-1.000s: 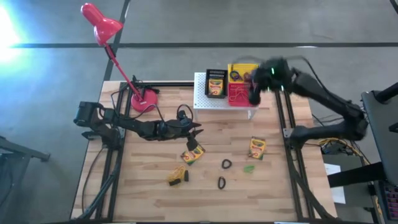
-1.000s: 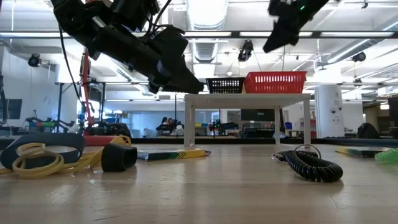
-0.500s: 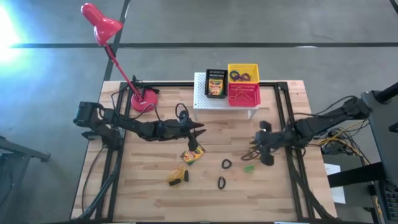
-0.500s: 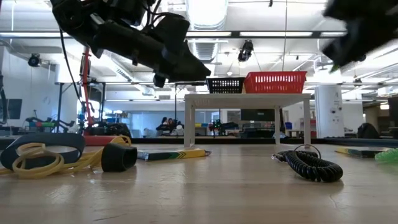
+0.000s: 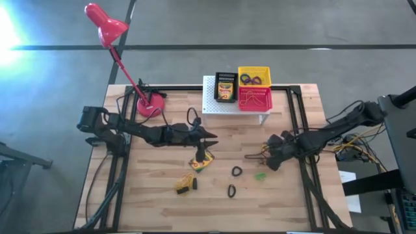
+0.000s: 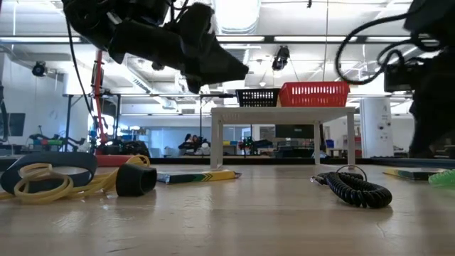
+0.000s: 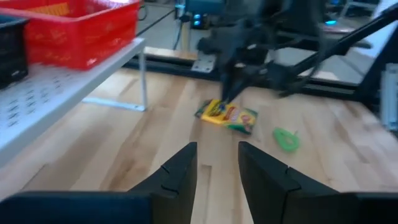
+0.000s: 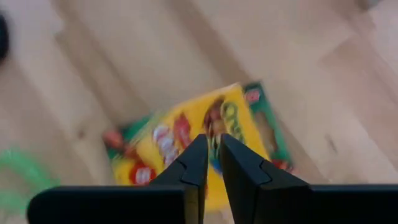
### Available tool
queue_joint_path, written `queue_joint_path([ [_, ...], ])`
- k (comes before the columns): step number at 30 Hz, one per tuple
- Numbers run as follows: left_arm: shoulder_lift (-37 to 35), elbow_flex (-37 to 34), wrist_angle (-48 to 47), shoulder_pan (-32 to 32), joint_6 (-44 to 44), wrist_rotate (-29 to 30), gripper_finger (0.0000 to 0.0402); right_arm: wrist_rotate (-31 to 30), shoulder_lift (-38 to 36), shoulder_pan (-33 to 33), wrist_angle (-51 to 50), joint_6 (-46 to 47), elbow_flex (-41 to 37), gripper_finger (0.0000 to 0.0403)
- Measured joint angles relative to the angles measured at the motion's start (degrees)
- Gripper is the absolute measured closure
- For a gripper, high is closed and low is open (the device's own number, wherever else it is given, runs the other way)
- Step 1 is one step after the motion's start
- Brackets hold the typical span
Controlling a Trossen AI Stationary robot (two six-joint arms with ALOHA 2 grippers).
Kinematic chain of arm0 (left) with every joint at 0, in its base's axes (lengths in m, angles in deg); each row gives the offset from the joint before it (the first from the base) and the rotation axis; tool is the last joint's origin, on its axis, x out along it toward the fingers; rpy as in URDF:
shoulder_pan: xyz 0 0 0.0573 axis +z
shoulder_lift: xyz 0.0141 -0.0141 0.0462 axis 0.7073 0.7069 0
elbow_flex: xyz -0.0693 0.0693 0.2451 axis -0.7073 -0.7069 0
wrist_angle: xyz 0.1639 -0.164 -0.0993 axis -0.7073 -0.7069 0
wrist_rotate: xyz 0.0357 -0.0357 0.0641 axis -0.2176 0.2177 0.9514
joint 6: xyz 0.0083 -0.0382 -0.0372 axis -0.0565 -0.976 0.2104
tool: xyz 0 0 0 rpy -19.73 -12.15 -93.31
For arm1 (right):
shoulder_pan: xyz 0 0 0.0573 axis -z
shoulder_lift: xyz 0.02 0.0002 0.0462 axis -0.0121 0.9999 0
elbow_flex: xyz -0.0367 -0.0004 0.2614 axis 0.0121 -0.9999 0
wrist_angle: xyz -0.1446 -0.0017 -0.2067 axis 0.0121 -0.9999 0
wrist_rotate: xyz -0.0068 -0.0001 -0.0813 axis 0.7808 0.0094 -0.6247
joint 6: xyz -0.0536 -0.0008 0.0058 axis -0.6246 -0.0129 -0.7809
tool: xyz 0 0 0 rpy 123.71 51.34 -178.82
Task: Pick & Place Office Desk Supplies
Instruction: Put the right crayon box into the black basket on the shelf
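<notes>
Crayon box (image 8: 205,143), yellow and green, lies flat on the wooden table (image 5: 156,195) at its right side, directly beneath the right gripper (image 8: 213,142), which hangs close over the middle of the box; whether that gripper is open, closed or already gripping the box I cannot tell. A green ring (image 5: 260,175) lies just beside this box, toward the table's front edge; two black rings (image 5: 236,171) lie near it, closer to the table's centre. A second crayon box (image 5: 201,162) lies mid-table under the left gripper (image 7: 216,149), whose jaws stand apart with nothing between them; the rubber-band tangle (image 5: 185,184) lies near that box. A third crayon box (image 5: 225,88) sits in the black basket (image 5: 225,76) on the white stand (image 5: 209,104).
</notes>
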Motion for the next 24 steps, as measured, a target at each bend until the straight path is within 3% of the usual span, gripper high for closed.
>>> queue_joint_path([
  [4,0.20,1.89,-1.18,-0.05,0.78,-3.56,0.0283,0.08,4.37,3.28,7.36,-3.00,-0.07,0.0370],
  [11,0.20,3.24,-1.50,-0.22,1.42,-3.86,0.0283,0.12,15.13,8.21,15.92,-6.82,1.69,0.0376],
  [16,0.20,3.17,-1.61,-0.22,1.42,-3.86,0.0283,-0.39,15.68,7.75,3.41,-8.65,8.18,0.0376],
  [20,0.20,3.11,-1.99,-0.22,1.37,-3.85,0.0283,8.45,14.42,7.72,-8.18,-4.33,9.39,0.0376],
  [24,0.20,2.95,-1.95,-0.22,1.39,-3.58,0.0283,12.33,13.80,7.79,-4.85,-3.04,5.40,0.0376],
])
